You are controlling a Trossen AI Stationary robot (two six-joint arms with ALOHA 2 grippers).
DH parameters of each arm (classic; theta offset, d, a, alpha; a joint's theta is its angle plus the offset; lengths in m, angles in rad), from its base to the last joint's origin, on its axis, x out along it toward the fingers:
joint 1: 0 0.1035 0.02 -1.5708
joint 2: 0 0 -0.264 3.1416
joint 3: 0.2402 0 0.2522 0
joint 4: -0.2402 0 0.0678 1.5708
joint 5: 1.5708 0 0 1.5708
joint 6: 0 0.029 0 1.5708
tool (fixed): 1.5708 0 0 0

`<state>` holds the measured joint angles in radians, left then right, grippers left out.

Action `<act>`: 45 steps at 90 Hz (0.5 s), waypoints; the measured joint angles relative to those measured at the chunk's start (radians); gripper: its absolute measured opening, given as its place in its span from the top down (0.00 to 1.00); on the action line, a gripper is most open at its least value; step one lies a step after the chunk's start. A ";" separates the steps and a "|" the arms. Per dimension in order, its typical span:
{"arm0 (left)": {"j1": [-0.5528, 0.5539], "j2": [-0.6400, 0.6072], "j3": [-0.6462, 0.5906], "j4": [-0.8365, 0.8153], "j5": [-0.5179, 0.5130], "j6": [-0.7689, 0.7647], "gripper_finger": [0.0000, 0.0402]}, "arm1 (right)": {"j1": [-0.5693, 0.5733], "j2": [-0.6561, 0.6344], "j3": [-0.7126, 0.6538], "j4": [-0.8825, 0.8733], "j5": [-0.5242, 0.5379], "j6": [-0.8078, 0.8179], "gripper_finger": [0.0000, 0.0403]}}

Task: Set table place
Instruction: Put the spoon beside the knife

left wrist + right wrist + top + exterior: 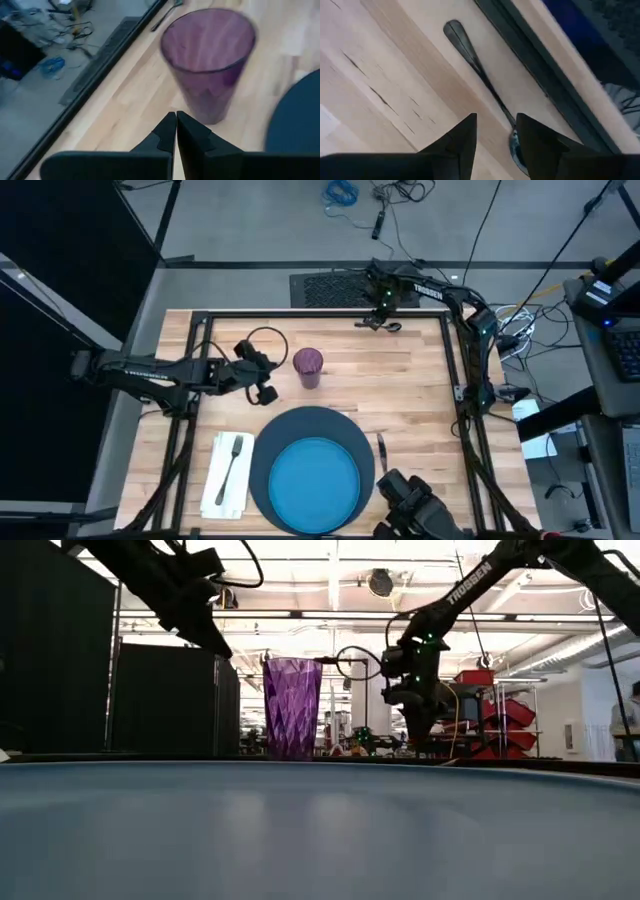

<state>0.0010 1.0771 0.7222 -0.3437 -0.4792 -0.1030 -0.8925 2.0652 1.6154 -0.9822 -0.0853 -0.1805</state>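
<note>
The purple cup [308, 366] [210, 60] stands upright on the table [410, 390], behind the navy mat [300, 425] that carries the blue plate [315, 480]. My left gripper [264, 390] [176, 125] is shut, just left of the cup and apart from it. The white napkin [222, 480] lies left of the mat with the fork [233, 463] on it. The knife [381, 452] lies right of the mat. The spoon [477, 67] lies by the far edge. My right gripper [375, 323] [495, 131] hovers open over it, a finger on either side of its neck.
The black metal frame [540, 65] runs right beside the spoon along the table's far edge. Bare wood [410, 390] lies between the cup and the right edge. In the low view the plate's rim [320, 830] fills the foreground and hides the tabletop.
</note>
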 joint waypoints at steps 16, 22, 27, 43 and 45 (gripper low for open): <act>0.028 -0.001 0.121 -0.017 0.096 -0.059 1.00 | 0.002 0.016 0.000 0.001 0.001 0.000 0.69; 0.076 -0.001 0.185 -0.060 0.151 -0.185 1.00 | 0.003 0.016 0.000 0.003 0.001 0.000 0.69; 0.123 -0.001 0.235 -0.093 0.207 -0.255 1.00 | 0.004 0.016 0.000 0.002 0.001 0.001 0.69; 0.274 0.019 0.347 -0.203 0.334 -0.333 1.00 | 0.003 0.016 0.000 -0.012 0.001 -0.014 0.69; 0.292 0.021 0.359 -0.216 0.350 -0.342 1.00 | 0.003 0.016 0.000 -0.017 0.001 -0.020 0.69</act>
<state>0.2927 1.0981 1.0809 -0.5594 -0.1288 -0.4446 -0.8890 2.0815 1.6154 -0.9988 -0.0841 -0.2009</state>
